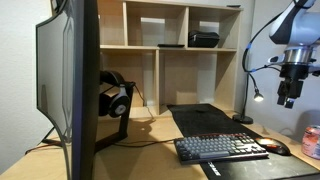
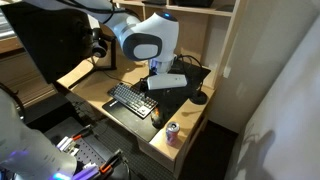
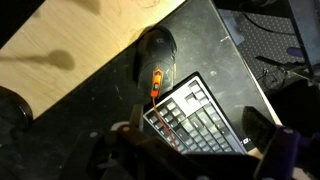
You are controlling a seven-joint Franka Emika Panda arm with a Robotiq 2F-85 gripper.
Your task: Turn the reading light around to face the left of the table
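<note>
Lamp [image 1: 258, 96] stands on the table [image 1: 150, 128] just left of the claw [image 1: 288, 97], head glowing. Claw fingers look apart and hold nothing. To do this step well, I judge: come down beside the gooseneck, close gently low on it, and twist slowly so the base stays flat. One keyboard [image 1: 222, 148], one lamp, one mouse [image 1: 276, 147], one can [image 1: 312, 141].

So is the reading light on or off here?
On: the reading light shows a bright white glow at its head in an exterior view.
</note>
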